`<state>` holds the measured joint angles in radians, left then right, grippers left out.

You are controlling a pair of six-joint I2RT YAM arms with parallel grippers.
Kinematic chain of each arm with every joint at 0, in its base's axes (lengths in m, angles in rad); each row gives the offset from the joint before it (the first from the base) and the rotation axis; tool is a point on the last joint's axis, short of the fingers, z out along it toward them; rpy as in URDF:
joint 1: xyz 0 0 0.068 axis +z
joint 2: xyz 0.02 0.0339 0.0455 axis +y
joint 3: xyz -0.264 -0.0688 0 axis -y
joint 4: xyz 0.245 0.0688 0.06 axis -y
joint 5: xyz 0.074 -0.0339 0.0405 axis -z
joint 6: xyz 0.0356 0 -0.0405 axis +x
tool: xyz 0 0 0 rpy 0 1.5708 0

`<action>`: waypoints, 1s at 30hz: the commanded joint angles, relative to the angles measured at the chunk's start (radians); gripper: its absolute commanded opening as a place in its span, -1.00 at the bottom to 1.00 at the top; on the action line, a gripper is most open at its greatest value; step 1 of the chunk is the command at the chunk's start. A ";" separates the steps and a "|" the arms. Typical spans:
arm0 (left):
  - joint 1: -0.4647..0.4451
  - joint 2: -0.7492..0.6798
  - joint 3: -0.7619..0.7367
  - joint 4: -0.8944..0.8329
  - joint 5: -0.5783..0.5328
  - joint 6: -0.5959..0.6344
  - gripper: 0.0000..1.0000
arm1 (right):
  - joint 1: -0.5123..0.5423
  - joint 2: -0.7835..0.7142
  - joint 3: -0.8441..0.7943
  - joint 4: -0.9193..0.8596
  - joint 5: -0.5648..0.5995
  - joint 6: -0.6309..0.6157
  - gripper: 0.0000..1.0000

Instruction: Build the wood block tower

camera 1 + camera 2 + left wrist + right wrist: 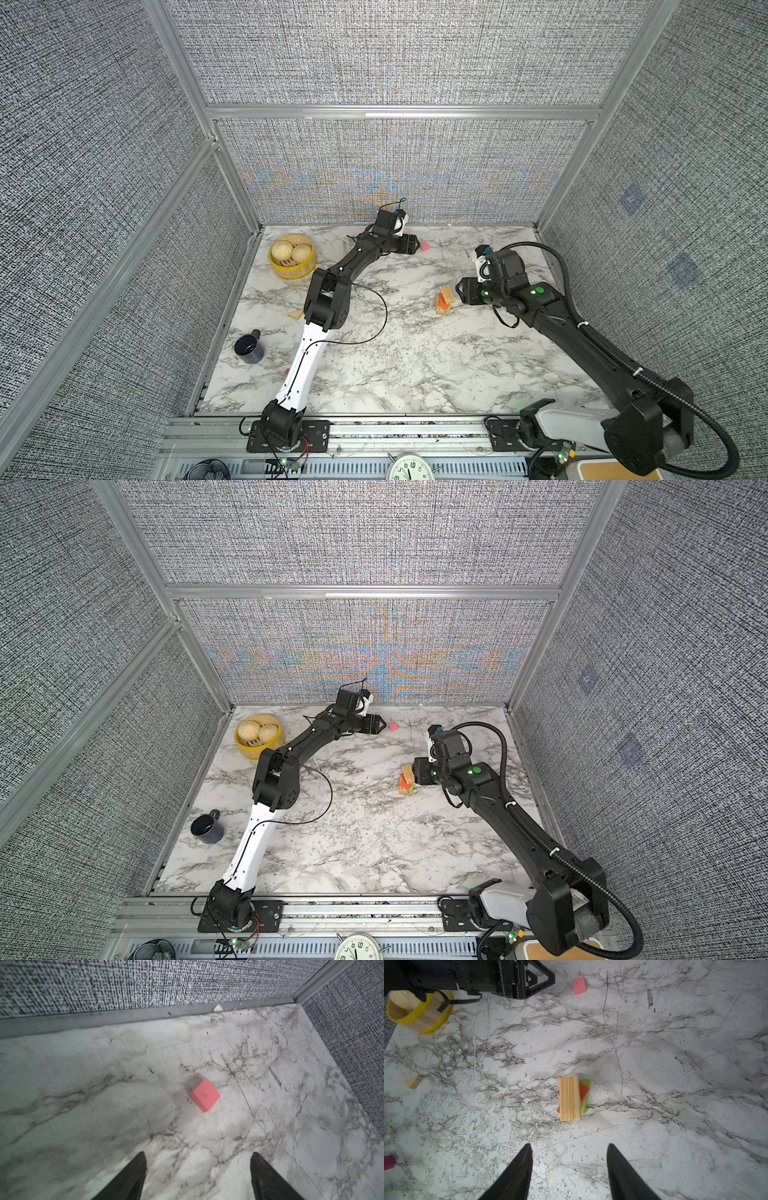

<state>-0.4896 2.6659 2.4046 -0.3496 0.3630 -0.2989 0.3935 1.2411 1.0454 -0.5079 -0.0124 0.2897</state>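
Left wrist view: my left gripper (198,1153) stands wide, empty, short of the small pink wooden cube (204,1095); right wrist view: my right gripper (569,1145), also parted and empty, faces the tan-topped orange-and-green block tower (570,1098).

The tower (444,301) is a short stack right of the middle of the tabletop (654,1084). A tan wooden bar (570,1098) lies flat on top, with an orange block (584,1091) and a lime-green bar (586,1084) poking out askew beneath it. A pink block (204,1094) lies alone near the tabletop's far edge, well apart. A tan triangle (414,1082) and a magenta block (388,1162) lie loose, each apart from the stack.
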 commanded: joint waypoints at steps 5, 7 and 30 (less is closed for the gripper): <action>0.000 0.170 0.220 0.026 0.036 -0.117 0.62 | 0.000 -0.048 -0.038 0.093 0.000 0.020 0.17; 0.000 0.202 0.264 0.039 0.032 -0.169 0.63 | 0.001 -0.061 -0.044 0.116 0.000 0.024 0.17; -0.029 0.394 0.389 0.271 0.039 -0.512 0.65 | 0.003 -0.215 -0.171 0.112 0.027 0.046 0.13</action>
<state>-0.5041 3.0436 2.7930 -0.0410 0.3916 -0.8188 0.3954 1.0424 0.8833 -0.3794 -0.0036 0.3378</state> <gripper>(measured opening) 0.825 0.566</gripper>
